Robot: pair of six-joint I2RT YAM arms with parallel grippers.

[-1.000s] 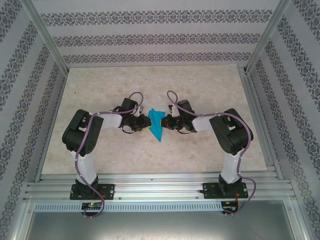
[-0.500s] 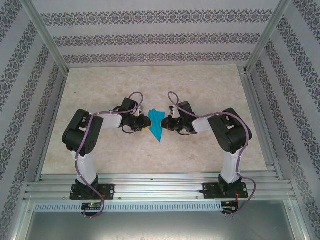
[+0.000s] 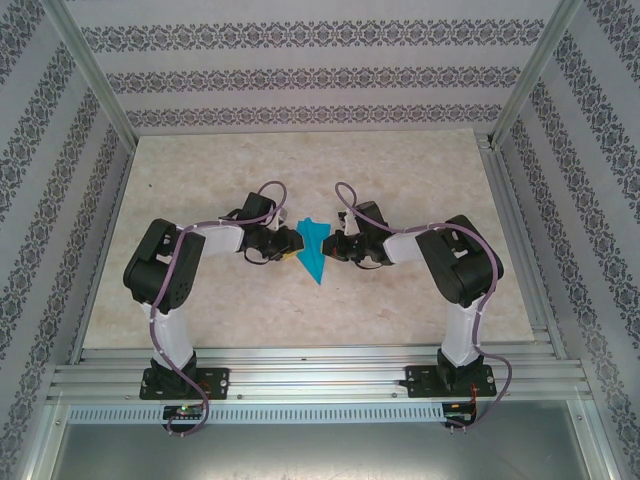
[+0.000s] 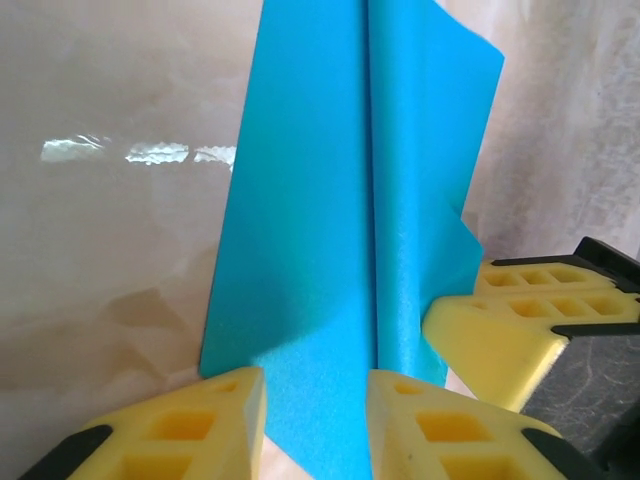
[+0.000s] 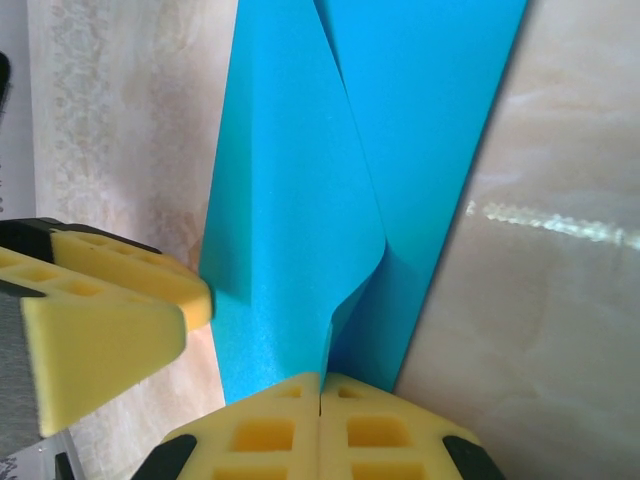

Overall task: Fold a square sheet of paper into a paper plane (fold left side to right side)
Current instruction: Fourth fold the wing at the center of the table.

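Your sheet of paper [image 3: 313,252] sits at the middle of the marbled desk [image 3: 200,180], directly between the two arms. It is teal-blue and folded into a narrow pointed shape. In the top view its wide end faces the far wall and its tip points back toward the arm bases.

Your left end effector [image 3: 283,247] is at the paper's left edge. In the left wrist view its yellow foam pads [image 4: 205,430] are spread apart, close to the paper's side corner, and blue paper fills the gap between them. A long centre crease runs up the sheet from just beside the right-hand pad. You cannot tell from that view whether either pad touches the paper.

Your right end effector [image 3: 337,246] comes in from the opposite side. In the right wrist view its two pads [image 5: 270,430] are pressed together with no gap, pinching a layer of the paper at its edge. That layer curls up off the layer beneath it and buckles just ahead of the pads.

The two end effectors are near each other, each showing in the other's wrist view. The paper is the only thing between them.
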